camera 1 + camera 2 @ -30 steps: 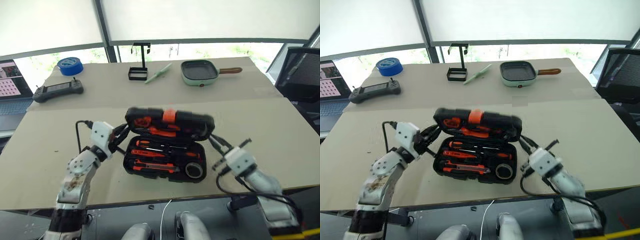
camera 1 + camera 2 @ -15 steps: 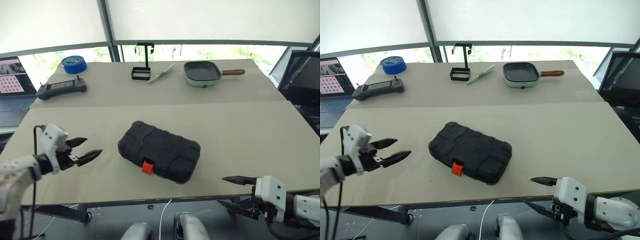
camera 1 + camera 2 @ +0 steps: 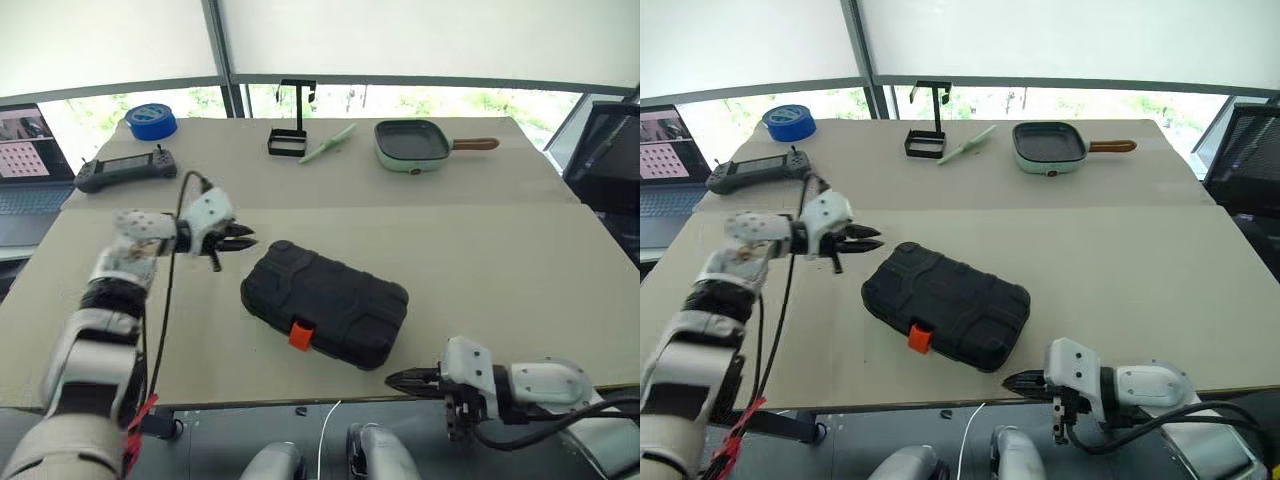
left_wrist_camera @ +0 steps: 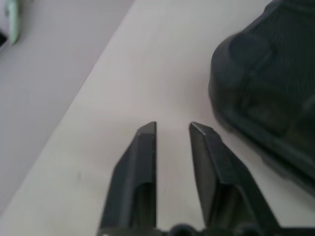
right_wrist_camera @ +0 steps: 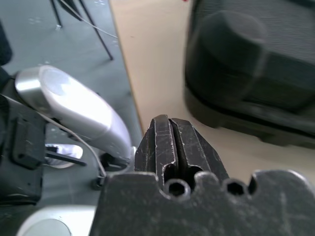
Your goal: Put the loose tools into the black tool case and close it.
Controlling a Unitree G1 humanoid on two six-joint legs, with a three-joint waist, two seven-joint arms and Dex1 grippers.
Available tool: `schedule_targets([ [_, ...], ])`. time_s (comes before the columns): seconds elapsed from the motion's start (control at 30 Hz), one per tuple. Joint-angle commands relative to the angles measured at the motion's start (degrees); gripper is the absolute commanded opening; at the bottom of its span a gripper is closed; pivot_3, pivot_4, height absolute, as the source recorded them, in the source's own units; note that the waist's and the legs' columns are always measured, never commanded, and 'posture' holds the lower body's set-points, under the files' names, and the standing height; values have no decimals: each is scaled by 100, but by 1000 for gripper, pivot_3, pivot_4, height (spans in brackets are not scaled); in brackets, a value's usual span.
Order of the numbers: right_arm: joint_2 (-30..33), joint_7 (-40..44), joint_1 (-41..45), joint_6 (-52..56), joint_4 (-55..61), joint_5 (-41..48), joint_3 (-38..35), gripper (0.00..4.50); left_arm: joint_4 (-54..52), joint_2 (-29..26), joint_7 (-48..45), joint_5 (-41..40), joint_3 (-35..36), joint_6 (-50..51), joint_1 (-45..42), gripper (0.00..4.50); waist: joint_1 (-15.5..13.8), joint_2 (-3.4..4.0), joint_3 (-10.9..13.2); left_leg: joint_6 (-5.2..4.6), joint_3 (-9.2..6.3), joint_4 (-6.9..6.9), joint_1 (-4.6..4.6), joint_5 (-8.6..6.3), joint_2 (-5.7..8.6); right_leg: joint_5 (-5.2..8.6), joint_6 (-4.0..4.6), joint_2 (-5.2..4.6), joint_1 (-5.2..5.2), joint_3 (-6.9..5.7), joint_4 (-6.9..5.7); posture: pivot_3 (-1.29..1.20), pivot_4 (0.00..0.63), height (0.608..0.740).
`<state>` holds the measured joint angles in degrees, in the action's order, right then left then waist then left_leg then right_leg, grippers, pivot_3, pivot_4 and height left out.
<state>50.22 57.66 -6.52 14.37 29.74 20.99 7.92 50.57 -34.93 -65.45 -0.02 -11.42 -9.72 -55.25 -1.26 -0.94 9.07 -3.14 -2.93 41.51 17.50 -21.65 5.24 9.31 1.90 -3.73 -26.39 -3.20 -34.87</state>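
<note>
The black tool case (image 3: 325, 303) lies closed on the table, its orange latch (image 3: 299, 335) facing the front edge. The loose tools are hidden. My left gripper (image 3: 248, 241) hovers beside the case's far left corner, pointing at it, apart from it. In the left wrist view its fingers (image 4: 142, 162) stand a narrow gap apart with nothing between them, and the case (image 4: 268, 98) lies just ahead. My right gripper (image 3: 392, 379) sits at the table's front edge, below the case's near right corner. Its fingers (image 5: 168, 142) are pressed together and empty.
At the back of the table stand a blue tape roll (image 3: 152, 120), a handheld controller (image 3: 125, 170), a black wire stand (image 3: 291, 130), a green stick (image 3: 328, 145) and a green pan (image 3: 414, 145). A laptop (image 3: 25, 150) is at the left, a chair (image 3: 610, 160) at the right.
The case's lid came down and it is now closed. My left gripper swung in toward the case's far left corner and narrowed. My right gripper turned leftward at the table's edge and shut.
</note>
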Motion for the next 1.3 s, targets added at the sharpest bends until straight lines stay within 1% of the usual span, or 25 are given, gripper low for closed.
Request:
schedule_targets([
  [0.03,-155,37,279,168,-1,15,139,0,649,260,238,326,-84,-610,-385,31,38,-2,1,-1,-2,12,5,-1,-1,0,0,-2,-1,-1,-6,0,150,740],
  [0.13,-416,-237,527,443,-49,42,145,0,867,452,85,374,-82,-937,-467,31,58,-7,4,-4,-7,14,4,-2,-3,-3,-1,-3,-2,-1,-13,0,150,740],
  [0.27,-730,-698,779,649,-248,-79,-66,0,624,447,-554,266,-109,-1221,-260,31,52,-7,4,-4,-16,14,5,-2,-4,-3,-1,-2,-3,-6,-15,0,150,740],
  [0.33,-828,-1014,968,646,-550,-341,-233,0,224,299,-1196,124,-160,-1139,0,31,73,-7,4,-6,-15,15,5,-3,-2,-4,-3,-3,-3,-8,-15,0,150,740],
  [0.4,-858,-1271,1140,606,-893,-576,-408,0,-432,83,-1770,-102,-199,-879,357,31,107,-3,2,-8,-11,17,4,-4,-1,-5,-3,-2,-4,-5,-16,0,150,740],
  [0.53,-824,-1425,1280,577,-1342,-679,-745,0,-1908,-334,-2273,-535,-133,-126,1028,31,38,12,-5,-14,-12,17,5,-7,5,-6,-6,-10,-5,-6,-14,0,150,740],
  [0.63,-827,-1432,1294,533,-1423,-726,-847,0,-2711,-534,-2375,-788,-9,492,1287,31,34,11,-4,-15,-18,17,18,-7,5,-6,-6,-9,-15,-15,-14,0,150,740],
  [0.73,-811,-1251,1167,608,-1242,-542,-936,0,-2892,-528,-2141,-845,171,730,1147,31,36,11,-4,-15,-24,38,65,-7,6,-7,-3,-11,-53,-27,-23,0,150,740],
  [0.77,-776,-1161,1114,645,-1165,-464,-958,0,-2891,-481,-2040,-892,233,866,1024,31,30,11,-4,-16,-24,44,74,-6,8,-8,-2,-14,-61,-27,-27,0,150,740],
  [0.87,-653,-921,944,636,-980,-353,-1011,0,-3124,-231,-1876,-1247,343,1767,620,31,16,11,-4,-16,-26,61,85,-6,9,-10,0,-18,-60,-32,-32,0,150,740],
  [0.93,-597,-814,845,625,-893,-335,-1019,0,-3450,3,-1856,-1418,223,2240,538,31,20,12,-4,-16,-27,70,87,-6,11,-12,-3,-19,-58,-31,-31,0,150,740],
  [0.97,-578,-776,798,627,-855,-329,-1017,0,-3609,111,-1870,-1433,114,2309,577,31,24,12,-4,-17,-28,68,87,-6,14,-12,-5,-24,-58,-31,-31,0,150,740],
  [1.0,-572,-762,775,632,-839,-330,-1005,0,-3697,210,-1879,-1390,2,2272,633,31,46,13,-5,-17,-28,68,85,-6,14,-12,-5,-24,-57,-31,-30,0,150,740],
  [1.03,-575,-752,743,620,-827,-347,-978,0,-3683,344,-1821,-1203,-179,2003,719,31,54,13,-5,-17,-28,66,83,-6,14,-12,-5,-23,-56,-30,-30,0,150,740],
  [1.07,-587,-739,716,607,-818,-372,-928,0,-3547,483,-1700,-913,-398,1551,805,31,55,17,-7,-17,-28,65,83,-6,14,-12,-5,-23,-57,-30,-29,0,150,740],
  [1.17,-566,-626,606,481,-771,-498,-725,0,-3055,765,-1446,-256,-902,654,919,31,54,22,-10,-16,-25,63,76,-6,13,-13,-4,-23,-52,-28,-29,0,150,740],
  [1.27,-637,-616,547,390,-669,-569,-588,0,-2447,880,-1232,225,-1225,10,859,31,37,21,-12,-16,-27,69,70,-6,9,-14,-1,-22,-44,-30,-30,0,150,740],
  [1.3,-715,-688,590,443,-642,-547,-583,0,-2258,869,-1170,373,-1313,-256,832,31,35,33,-19,-16,-28,66,57,-6,9,-14,-1,-22,-27,-30,-26,0,150,740],
])
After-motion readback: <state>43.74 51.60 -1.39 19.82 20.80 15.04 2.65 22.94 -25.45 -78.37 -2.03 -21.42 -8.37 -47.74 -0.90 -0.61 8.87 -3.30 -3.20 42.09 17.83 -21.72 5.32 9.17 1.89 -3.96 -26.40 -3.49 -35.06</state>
